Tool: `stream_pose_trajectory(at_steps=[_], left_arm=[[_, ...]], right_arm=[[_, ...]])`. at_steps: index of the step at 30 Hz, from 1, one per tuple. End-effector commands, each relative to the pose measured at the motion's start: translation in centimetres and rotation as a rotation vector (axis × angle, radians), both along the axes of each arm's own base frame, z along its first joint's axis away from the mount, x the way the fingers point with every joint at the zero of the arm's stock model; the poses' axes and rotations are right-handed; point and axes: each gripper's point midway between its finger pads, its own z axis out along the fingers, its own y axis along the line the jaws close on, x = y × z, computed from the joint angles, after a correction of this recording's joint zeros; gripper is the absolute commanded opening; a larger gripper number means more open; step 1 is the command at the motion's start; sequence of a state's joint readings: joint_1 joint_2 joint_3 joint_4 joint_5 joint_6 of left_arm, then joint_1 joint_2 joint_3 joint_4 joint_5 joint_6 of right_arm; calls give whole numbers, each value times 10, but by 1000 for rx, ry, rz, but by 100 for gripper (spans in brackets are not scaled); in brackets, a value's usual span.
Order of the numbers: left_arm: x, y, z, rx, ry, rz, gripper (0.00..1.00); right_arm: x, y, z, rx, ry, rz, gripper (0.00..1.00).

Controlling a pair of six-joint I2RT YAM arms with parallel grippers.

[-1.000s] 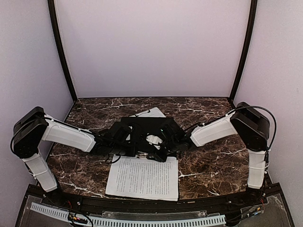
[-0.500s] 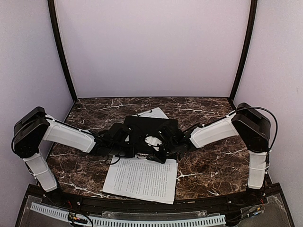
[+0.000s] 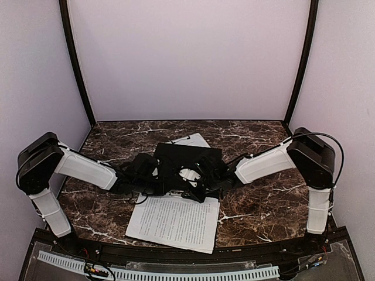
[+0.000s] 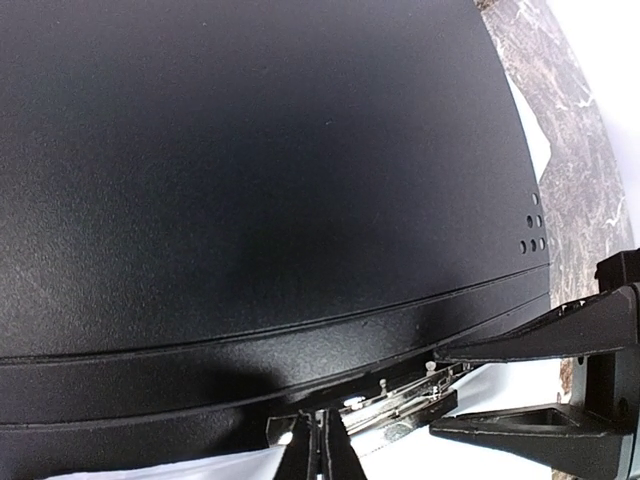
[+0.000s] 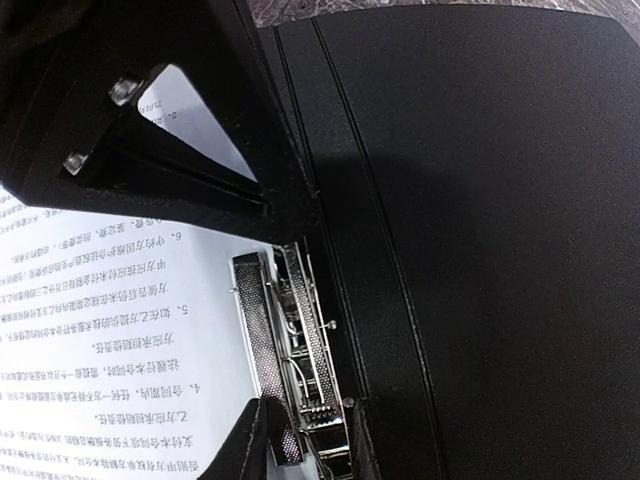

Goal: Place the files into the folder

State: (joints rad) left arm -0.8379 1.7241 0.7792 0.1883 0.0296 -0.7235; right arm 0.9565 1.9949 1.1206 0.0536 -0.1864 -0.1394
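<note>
The folder lies open mid-table, its black inside cover laid back flat; it fills the left wrist view and shows in the right wrist view. The files, printed white sheets, lie in front of it with their top edge at the folder's metal clip. My left gripper is shut at that top edge, apparently pinching the paper. My right gripper is shut on the metal clip's end. Both grippers meet at the clip in the top view, left and right.
A white sheet corner pokes out behind the cover. The dark marble table ends at a black front rail. Purple walls and black posts enclose the back and sides.
The sheets have shifted left and turned a little, the near right corner swinging in. The cover has moved slightly right. Both grippers stay at the clip.
</note>
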Motion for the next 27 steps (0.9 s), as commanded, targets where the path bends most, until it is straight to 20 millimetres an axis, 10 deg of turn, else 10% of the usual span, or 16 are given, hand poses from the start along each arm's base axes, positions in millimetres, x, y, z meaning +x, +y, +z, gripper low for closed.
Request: stream_pose_trajectory(at_steps=[1,16,27], left_arm=[[-67,65,-80,231,280,-1,1],[-52,80,-91,296,224,28,1],[-17,58,-59,260,82,3,1]], right_arm=[[0,-68,-74,-281,72,-146,22],[-12,-67,-76,-259,83,-43,18],[-21,-67,-76,-243,101,3,16]])
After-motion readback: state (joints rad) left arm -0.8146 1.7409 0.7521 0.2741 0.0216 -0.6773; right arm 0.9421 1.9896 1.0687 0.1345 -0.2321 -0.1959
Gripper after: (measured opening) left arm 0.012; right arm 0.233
